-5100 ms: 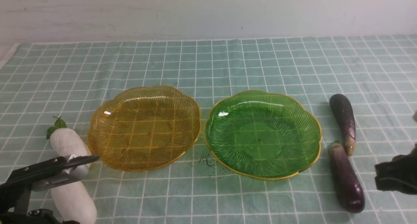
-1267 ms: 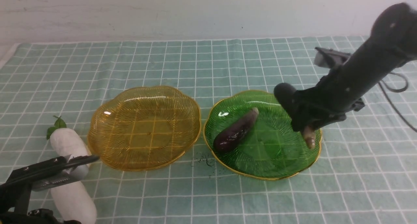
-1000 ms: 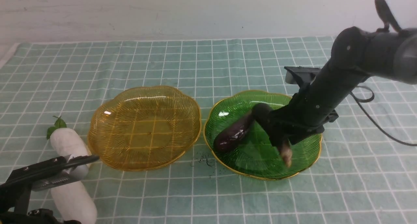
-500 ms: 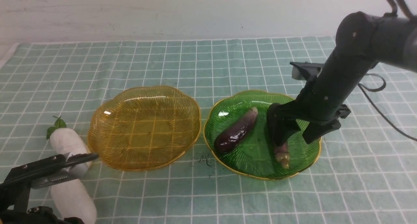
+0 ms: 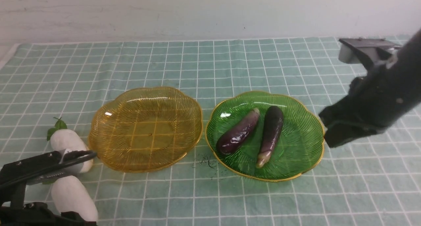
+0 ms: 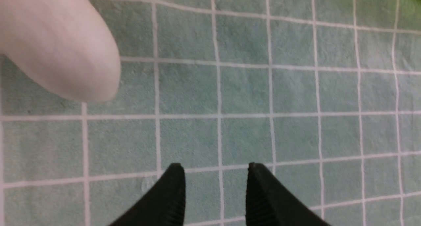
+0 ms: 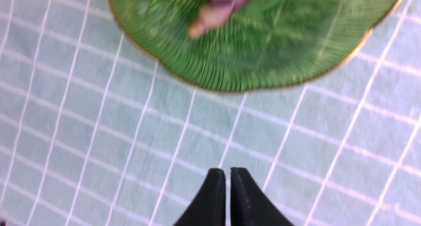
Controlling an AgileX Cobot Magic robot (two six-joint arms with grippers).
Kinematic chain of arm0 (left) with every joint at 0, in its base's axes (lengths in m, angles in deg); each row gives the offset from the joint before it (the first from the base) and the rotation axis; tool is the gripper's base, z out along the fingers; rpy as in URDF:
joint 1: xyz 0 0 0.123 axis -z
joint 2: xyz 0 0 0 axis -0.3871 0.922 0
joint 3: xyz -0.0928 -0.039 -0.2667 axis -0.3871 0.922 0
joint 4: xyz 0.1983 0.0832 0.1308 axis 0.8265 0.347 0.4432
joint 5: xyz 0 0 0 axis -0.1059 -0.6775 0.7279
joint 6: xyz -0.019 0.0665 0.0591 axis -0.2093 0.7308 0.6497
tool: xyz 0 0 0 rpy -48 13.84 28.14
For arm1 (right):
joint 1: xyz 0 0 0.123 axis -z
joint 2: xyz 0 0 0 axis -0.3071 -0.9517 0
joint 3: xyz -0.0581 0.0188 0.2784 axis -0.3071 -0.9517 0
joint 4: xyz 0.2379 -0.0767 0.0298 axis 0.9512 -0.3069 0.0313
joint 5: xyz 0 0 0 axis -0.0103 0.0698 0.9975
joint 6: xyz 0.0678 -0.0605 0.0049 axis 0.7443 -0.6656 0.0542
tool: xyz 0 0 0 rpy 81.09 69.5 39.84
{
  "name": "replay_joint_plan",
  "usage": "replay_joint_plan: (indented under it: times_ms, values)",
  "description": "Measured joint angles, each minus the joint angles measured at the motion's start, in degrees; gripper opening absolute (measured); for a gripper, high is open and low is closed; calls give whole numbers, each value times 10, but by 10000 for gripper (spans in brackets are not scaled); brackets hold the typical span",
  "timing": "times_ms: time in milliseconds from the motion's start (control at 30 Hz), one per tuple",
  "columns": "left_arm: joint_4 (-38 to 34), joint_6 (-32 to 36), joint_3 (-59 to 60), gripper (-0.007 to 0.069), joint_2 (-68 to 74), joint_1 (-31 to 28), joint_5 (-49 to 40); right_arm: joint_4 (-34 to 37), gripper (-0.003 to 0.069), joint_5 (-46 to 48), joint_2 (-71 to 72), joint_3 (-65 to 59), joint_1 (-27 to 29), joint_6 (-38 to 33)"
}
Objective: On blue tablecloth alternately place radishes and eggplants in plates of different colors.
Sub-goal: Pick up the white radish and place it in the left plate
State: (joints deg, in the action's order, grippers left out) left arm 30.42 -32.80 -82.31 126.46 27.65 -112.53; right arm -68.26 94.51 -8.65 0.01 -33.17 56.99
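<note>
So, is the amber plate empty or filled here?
Empty: the amber plate holds nothing, only cloth grid showing through it. Both radishes lie on the blue tablecloth beside it.

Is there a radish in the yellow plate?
No, the yellow plate holds nothing; the far radish and the near radish lie on the tablecloth beside it.
</note>
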Motion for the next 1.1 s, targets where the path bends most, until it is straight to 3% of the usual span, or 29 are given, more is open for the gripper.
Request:
replay_joint_plan:
  times_ms: [300,500,700,1100]
  values:
    - [62,-44,0,384,25,0,59,0,-13,-17,148,-104,0,-3]
    - [167,-148,-21,472,110,0,115,0,-14,-31,237,-152,0,-3]
    - [273,-247,-76,479,203,0,132,0,-14,-32,251,-157,0,-5]
    - [305,-291,-101,486,348,0,172,0,-14,-43,251,-158,0,-20]
